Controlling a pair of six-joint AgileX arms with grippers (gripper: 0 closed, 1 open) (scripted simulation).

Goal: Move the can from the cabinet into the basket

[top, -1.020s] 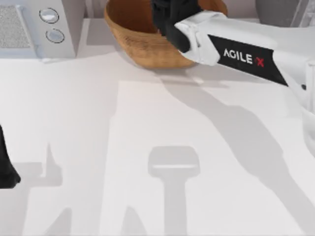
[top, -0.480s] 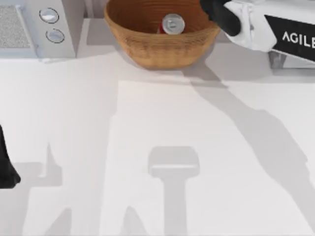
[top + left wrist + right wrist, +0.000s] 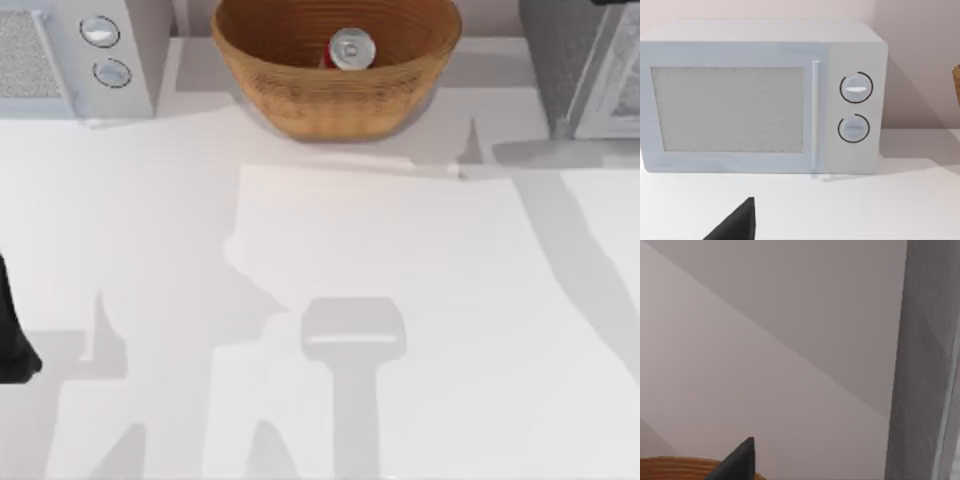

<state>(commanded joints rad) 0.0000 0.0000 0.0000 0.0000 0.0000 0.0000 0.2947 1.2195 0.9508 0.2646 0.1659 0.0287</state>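
Observation:
The red can (image 3: pixel 350 48), silver top up, rests inside the tan wicker basket (image 3: pixel 300 100) at the back middle of the table, free of any grip. At the back right stands the cabinet (image 3: pixel 560 60), dark speckled side toward the basket. In the right wrist view a dark tip of my right gripper (image 3: pixel 740 460) sits above the basket's rim (image 3: pixel 675 467), with the cabinet's grey side (image 3: pixel 922 365) close by. My left gripper (image 3: pixel 12 345) is parked at the table's left edge, and its dark tip (image 3: pixel 737 222) faces the microwave.
A white microwave (image 3: pixel 70 60) with two round knobs stands at the back left, and it also fills much of the left wrist view (image 3: pixel 760 100). The white tabletop (image 3: pixel 350 250) stretches in front of the basket, crossed by arm shadows.
My right arm has drawn back from over the basket to the right and left the top view. The can stays behind in the basket. The left arm has not moved.

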